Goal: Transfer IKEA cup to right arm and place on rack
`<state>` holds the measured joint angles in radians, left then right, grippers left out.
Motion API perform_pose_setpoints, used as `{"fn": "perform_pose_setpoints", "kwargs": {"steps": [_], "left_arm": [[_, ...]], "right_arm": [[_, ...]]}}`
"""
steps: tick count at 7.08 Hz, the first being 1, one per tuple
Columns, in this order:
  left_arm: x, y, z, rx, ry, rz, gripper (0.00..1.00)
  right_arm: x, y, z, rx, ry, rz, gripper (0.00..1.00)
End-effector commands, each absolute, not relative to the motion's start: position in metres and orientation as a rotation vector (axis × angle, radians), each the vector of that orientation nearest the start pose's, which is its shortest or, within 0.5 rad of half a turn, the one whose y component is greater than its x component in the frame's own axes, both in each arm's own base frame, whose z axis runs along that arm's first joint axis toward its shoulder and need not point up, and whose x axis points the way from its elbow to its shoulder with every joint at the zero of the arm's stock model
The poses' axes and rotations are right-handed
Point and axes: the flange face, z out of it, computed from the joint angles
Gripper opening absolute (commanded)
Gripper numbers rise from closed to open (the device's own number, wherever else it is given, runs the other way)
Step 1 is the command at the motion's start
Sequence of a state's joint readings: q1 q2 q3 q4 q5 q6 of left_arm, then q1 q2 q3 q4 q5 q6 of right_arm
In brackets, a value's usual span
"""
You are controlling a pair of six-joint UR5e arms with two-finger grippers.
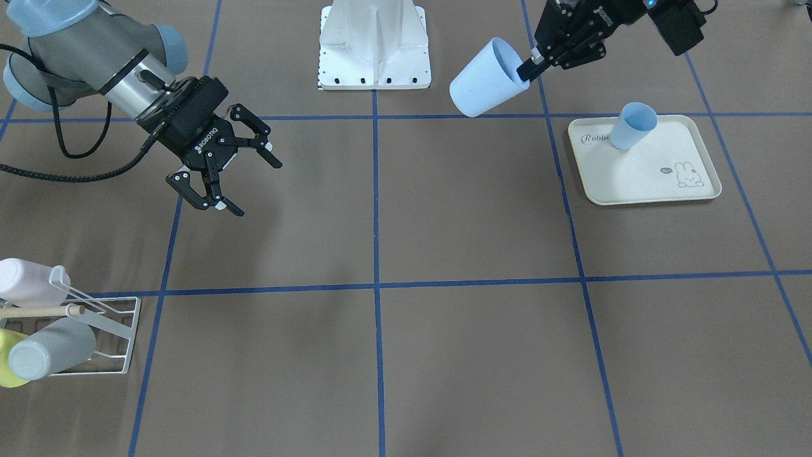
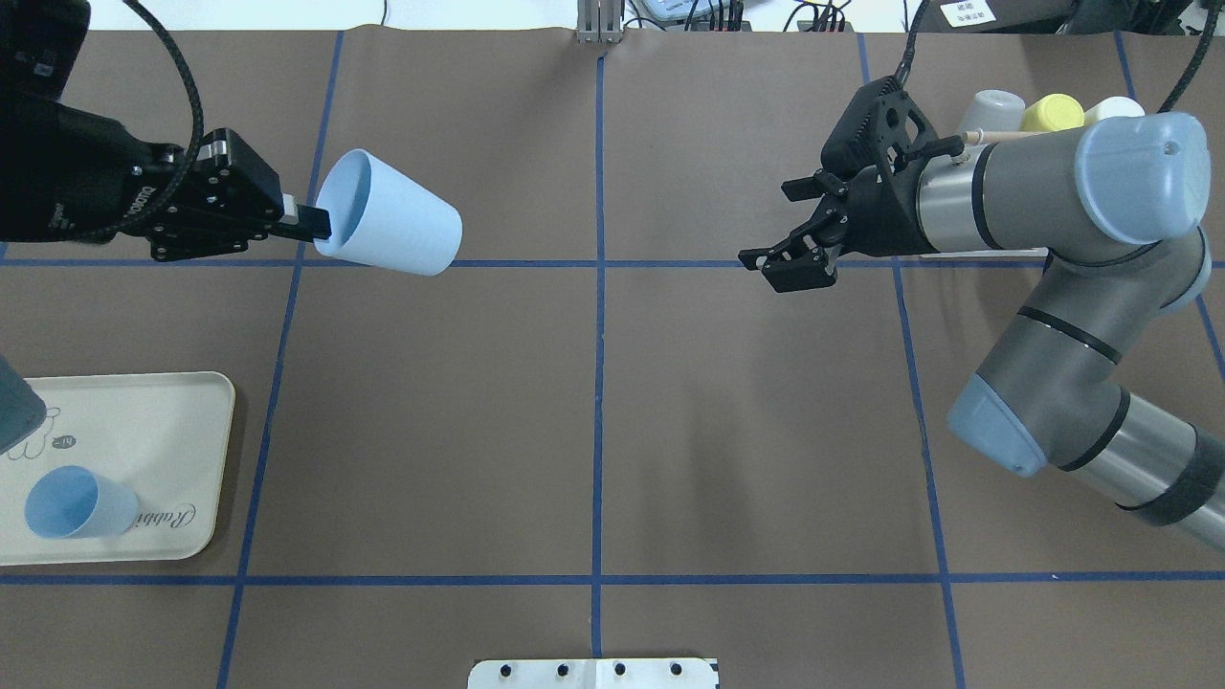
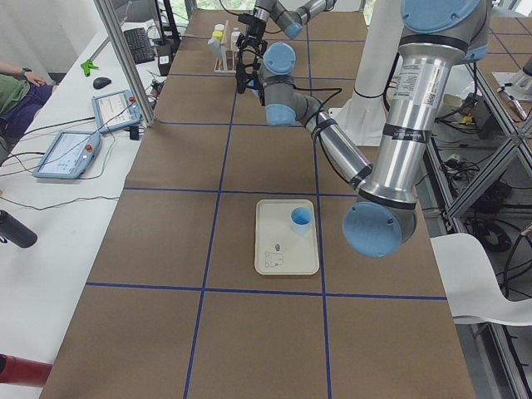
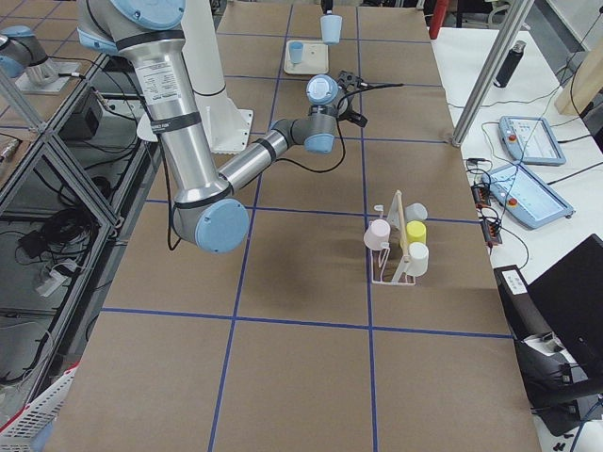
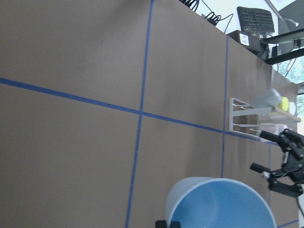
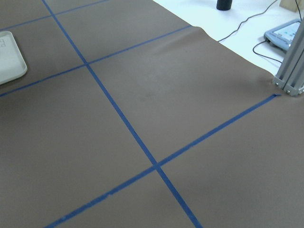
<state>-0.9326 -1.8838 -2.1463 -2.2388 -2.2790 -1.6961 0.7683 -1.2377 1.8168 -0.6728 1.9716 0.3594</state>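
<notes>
My left gripper point(image 2: 308, 223) is shut on the rim of a light blue IKEA cup point(image 2: 390, 228), which it holds tilted on its side above the table, base toward the middle. The front view shows the same cup point(image 1: 486, 80) and left gripper point(image 1: 528, 68) at the upper right. My right gripper point(image 2: 780, 232) hangs open and empty across the centre line, fingers toward the cup but well apart from it; its spread shows in the front view point(image 1: 252, 185). The white wire rack point(image 1: 117, 325) stands behind the right arm, with pink, grey and yellow cups on it.
A cream rabbit-print tray point(image 2: 167, 431) lies on my left side with a second blue cup point(image 2: 77, 502) standing in it. The robot's white base plate point(image 1: 374, 54) is at the table's near edge. Blue tape lines cross the brown table.
</notes>
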Motion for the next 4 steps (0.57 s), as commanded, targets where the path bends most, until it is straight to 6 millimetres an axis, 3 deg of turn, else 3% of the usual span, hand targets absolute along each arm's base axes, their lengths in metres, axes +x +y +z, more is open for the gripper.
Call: {"fn": "perform_pose_setpoints", "kwargs": {"steps": [1, 4], "left_arm": [[0.227, -0.401, 0.122, -0.051, 1.644, -0.36, 0.0], [0.269, -0.4, 0.121, -0.065, 1.662, -0.359, 0.0]], "right_arm": [[-0.368, -0.431, 0.244, 1.213, -1.153, -0.608, 0.99], [-0.408, -0.375, 0.23, 1.377, -1.252, -0.56, 0.99]]}}
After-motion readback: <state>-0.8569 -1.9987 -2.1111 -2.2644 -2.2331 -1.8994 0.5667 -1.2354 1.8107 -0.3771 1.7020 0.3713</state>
